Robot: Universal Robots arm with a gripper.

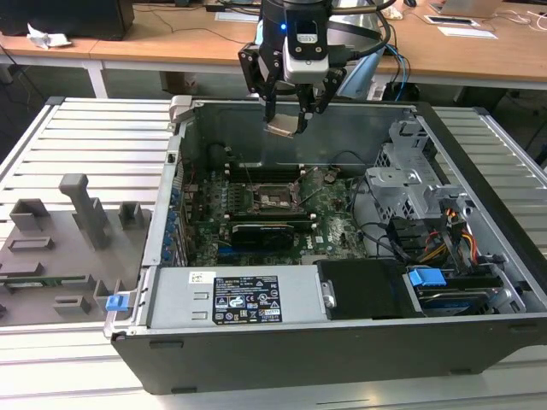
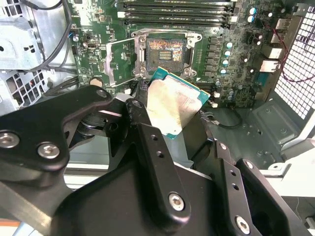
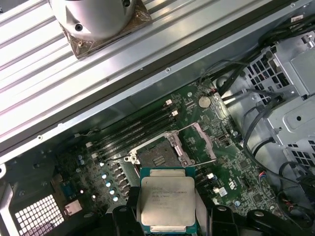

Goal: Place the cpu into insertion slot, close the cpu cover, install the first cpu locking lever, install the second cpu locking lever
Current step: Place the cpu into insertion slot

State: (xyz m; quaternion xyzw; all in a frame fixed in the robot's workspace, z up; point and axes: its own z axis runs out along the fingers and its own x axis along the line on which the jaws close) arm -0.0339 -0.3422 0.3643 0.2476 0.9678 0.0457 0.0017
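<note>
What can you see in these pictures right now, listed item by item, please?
computer case: one, dark grey, open, on the slatted metal table
motherboard: one, green, on the case floor
insertion slot: one, black with a metal rim, empty, mid-board
cpu cover: one, silver-grey, swung open beside the slot
memory slots: several, black, alongside the slot
power supply: one, grey, at the case's near wall
drive cage: one, silver, at the exterior view's right
fixture blocks: several, grey, on the table at the exterior view's left
cpu: one, silver-grey top with a green edge, held above the board
claw: one, black, shut on the cpu
</note>
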